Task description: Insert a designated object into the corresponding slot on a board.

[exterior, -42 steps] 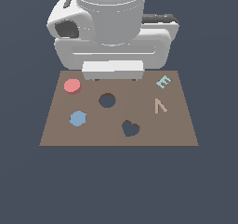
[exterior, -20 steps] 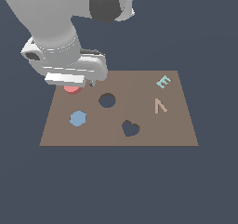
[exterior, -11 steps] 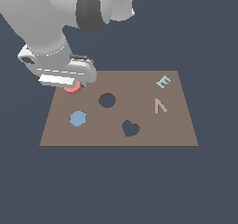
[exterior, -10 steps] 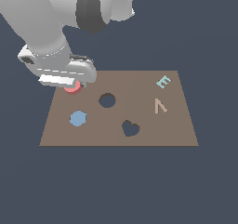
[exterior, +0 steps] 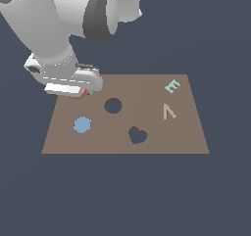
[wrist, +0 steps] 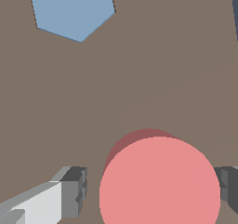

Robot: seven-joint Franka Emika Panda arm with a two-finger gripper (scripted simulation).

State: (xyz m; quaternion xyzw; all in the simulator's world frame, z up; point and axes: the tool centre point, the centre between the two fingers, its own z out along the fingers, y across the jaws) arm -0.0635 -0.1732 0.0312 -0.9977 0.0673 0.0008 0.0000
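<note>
- Exterior view: the pincer (exterior: 78,94) is hanging low over the far corner of the brown board (exterior: 186,132) on the exterior view's left, and the arm is hiding most of the salmon-red disc (exterior: 77,96); only a red sliver is showing under the hand.
- Exterior view: the disc is lying on the board, apart from the round hole (exterior: 113,105), which is sitting open and unobstructed toward the exterior view's right.
- Exterior view: the blue hexagon piece (exterior: 82,125) is resting nearer the camera, well off the line from disc to hole, so the path is looking free. The heart-shaped hole (exterior: 138,135) and the two letter pieces are lying farther off.
- Wrist view: the fingers (wrist: 69,193) are standing apart, one on each side of the disc (wrist: 160,183), with gaps showing; nothing is clamped yet.
- Wrist view: this straddling pose is judged to be preparing a side grip on the disc's rim.
- Wrist view: the hexagon (wrist: 72,9) is lying clear of the fingers.
</note>
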